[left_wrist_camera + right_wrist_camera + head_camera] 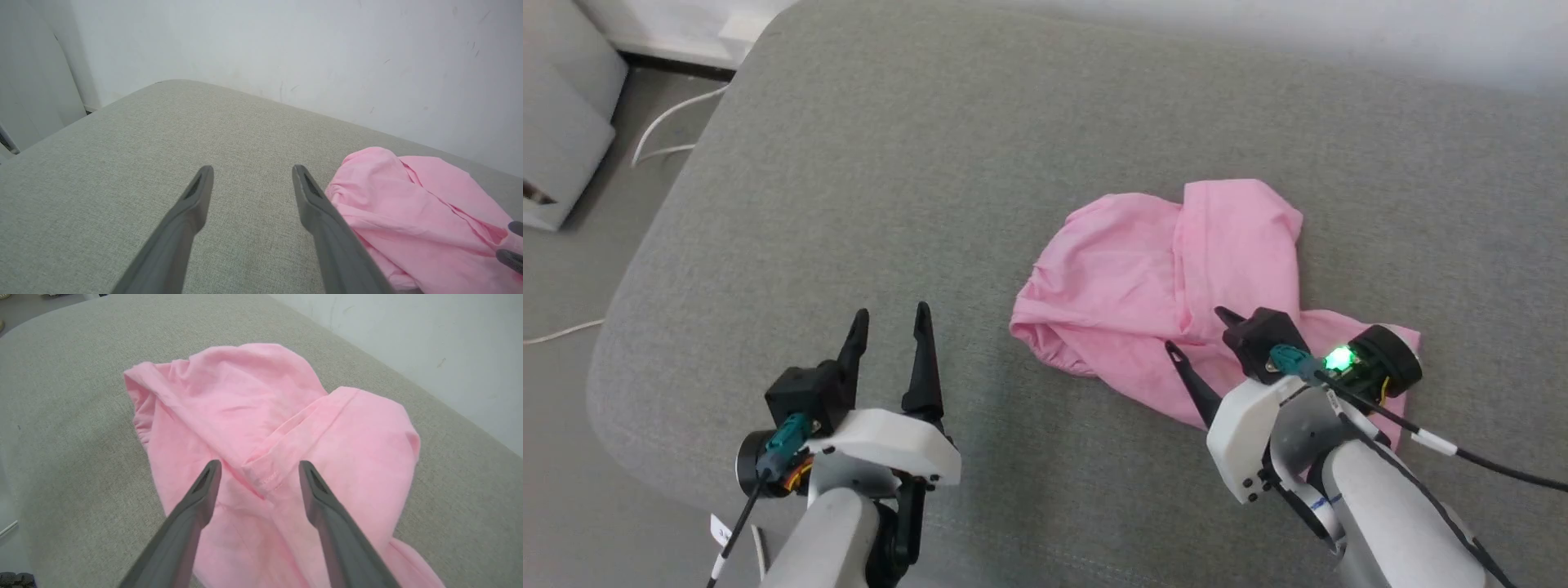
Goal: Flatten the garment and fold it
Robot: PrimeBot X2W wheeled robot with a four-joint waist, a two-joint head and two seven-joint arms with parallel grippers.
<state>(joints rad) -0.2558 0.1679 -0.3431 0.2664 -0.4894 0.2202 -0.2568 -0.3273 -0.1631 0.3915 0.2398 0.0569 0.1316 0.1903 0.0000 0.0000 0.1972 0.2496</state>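
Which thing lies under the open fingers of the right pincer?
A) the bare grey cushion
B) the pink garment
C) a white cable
B: in the right wrist view, the right pincer spreads both fingers over the garment.

grey woven cushion (915,163): broad, rounded corner, lies under and ahead of the left gripper (892,312), bare weave straight ahead of it. pale wall (286,41): beyond the cushion's far edge, ahead of that gripper, a few faint scuffs. grey floor (564,457): off to the gripper's left, past the cushion's edge. white cable (654,124): curved on that floor, ahead-left. second strand (560,332): nearer, level with the gripper (ends out of view). grey box-like unit (564,122): far ahead-left, near a white skirting (678,37).
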